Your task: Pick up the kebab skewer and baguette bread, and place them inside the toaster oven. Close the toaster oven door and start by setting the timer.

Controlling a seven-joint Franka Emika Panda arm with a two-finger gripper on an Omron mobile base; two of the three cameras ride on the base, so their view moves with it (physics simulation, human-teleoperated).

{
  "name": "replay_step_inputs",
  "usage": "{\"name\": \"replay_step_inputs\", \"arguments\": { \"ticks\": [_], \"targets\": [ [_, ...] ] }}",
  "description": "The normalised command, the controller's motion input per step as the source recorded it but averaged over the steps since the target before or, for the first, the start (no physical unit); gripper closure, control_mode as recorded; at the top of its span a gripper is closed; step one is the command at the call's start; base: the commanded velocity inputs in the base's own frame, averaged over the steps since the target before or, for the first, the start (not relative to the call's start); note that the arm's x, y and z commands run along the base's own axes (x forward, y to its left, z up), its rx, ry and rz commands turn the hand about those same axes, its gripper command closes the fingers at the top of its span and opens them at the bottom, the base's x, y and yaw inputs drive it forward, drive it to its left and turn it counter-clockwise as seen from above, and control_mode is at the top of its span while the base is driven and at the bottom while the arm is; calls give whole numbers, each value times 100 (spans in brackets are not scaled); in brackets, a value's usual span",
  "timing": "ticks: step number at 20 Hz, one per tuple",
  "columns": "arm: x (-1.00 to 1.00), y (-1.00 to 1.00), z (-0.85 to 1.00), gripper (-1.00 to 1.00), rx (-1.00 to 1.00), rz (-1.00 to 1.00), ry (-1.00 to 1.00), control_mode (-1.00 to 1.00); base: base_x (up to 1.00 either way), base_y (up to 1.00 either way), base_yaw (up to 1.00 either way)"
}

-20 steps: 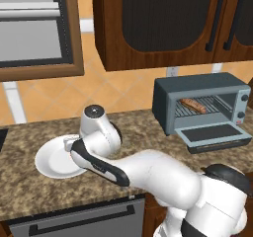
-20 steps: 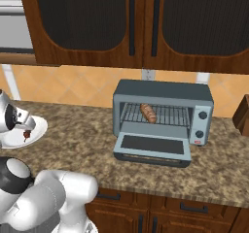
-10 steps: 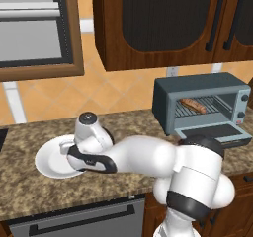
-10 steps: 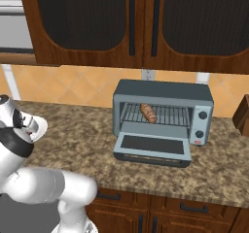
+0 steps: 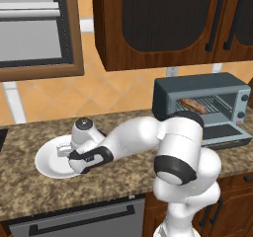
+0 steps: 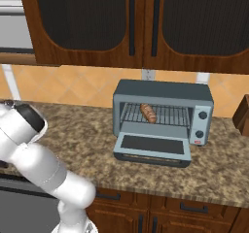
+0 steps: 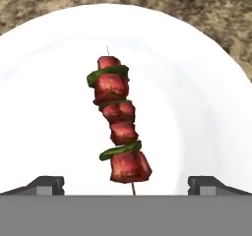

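— On the white plate (image 7: 206, 82), what is seen?

— The kebab skewer (image 7: 119, 122) is laid flat near the plate's middle, its red-brown meat chunks parted by green slices, one stick end pointed toward the hand camera.

— How is the gripper (image 7: 126, 185) placed?

— It is held directly over the skewer. The two dark fingertips (image 7: 47, 185) are spread wide, one at each side of the stick's near end, and nothing is pinched between them. Whether the plate is touched cannot be told.

— And the bread?

— The baguette bread (image 6: 148, 112) is seen lying on the wire rack inside the toaster oven (image 6: 163, 121), toward the left of the rack. The toaster oven door (image 6: 153, 146) is dropped open, flat over the granite counter (image 6: 87, 144).

— Where is the plate set relative to the oven?

— From the left base view, the plate (image 5: 49, 159) is set on the counter well apart from the oven (image 5: 200, 107), to its left, with the arm's hand bent down above it.
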Motion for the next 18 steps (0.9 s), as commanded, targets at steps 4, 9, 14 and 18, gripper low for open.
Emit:
{"name": "replay_step_inputs", "arguments": {
  "ticks": [4,9,14,18],
  "targets": [
    [9,8,-30,-100,0,0,0,-100,0,0,0],
    [4,3,-21,-100,0,0,-1,-100,0,0,0],
    [2,0,-12,-100,0,0,-6,-100,0,0,0],
    [7,4,-20,100,-1,0,-5,-100,0,0,0]
  ]
}}
